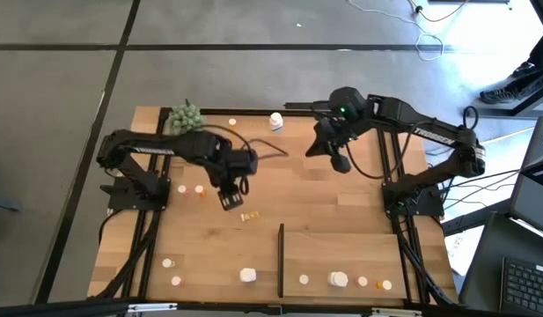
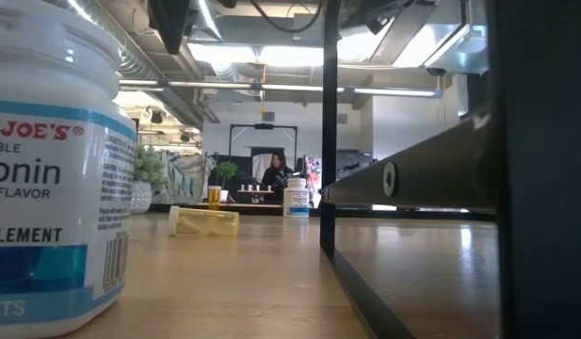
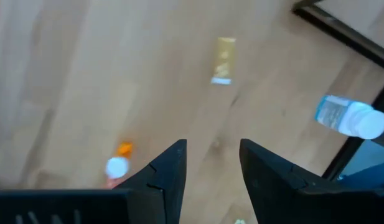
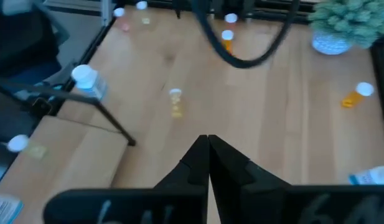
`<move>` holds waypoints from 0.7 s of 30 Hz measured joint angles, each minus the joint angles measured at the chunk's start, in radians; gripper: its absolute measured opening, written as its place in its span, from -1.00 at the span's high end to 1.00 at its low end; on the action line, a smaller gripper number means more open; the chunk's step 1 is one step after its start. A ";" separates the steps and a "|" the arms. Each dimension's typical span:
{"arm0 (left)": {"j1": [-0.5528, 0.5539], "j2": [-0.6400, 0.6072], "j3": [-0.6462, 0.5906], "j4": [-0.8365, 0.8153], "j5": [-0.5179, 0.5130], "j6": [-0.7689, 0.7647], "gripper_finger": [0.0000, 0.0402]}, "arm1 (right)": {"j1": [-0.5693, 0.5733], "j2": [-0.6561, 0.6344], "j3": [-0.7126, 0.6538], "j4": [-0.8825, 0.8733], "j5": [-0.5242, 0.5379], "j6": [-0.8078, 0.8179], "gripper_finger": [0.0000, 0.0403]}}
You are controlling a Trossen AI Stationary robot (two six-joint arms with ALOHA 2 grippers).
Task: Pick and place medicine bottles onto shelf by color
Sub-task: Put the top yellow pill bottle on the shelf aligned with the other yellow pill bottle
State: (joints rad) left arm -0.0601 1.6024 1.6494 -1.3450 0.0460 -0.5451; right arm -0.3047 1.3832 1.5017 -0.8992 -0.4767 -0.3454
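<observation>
The left gripper [image 1: 233, 199] hangs spread and empty above a yellow bottle [image 1: 249, 216] lying on the table [image 1: 324, 202]; the right gripper [image 1: 339, 164] waits pressed together, far from the shelf [image 1: 341, 255]

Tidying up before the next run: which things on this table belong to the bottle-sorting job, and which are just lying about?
Job: small orange and white medicine bottles, e.g. yellow one lying flat; pale wood shelf panel with black strip.
Lying about: green spiky plant ball.
</observation>
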 joint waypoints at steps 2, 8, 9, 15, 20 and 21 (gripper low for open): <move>-0.035 0.000 -0.021 0.039 0.001 -0.024 0.29 | 0.000 -0.022 -0.030 0.010 -0.012 -0.003 0.93; -0.144 0.000 -0.090 0.154 -0.069 -0.132 0.29 | 0.000 -0.086 -0.092 0.021 -0.014 -0.003 0.93; -0.163 0.000 -0.101 0.157 -0.085 -0.155 0.29 | 0.000 -0.094 -0.097 0.021 -0.015 -0.003 0.93; -0.282 -0.073 -0.207 0.235 -0.257 -0.309 0.29 | 0.000 -0.117 -0.101 0.029 -0.016 -0.003 0.93; -0.372 -0.244 -0.390 0.397 -0.448 -0.438 0.29 | 0.000 -0.118 -0.102 0.064 -0.015 0.001 0.93; -0.383 -0.280 -0.434 0.438 -0.470 -0.455 0.29 | 0.000 -0.118 -0.102 0.080 -0.015 0.001 0.93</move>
State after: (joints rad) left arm -0.4432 1.3224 1.2149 -0.9069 -0.4244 -0.9998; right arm -0.3050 1.2655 1.3998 -0.8190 -0.4919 -0.3443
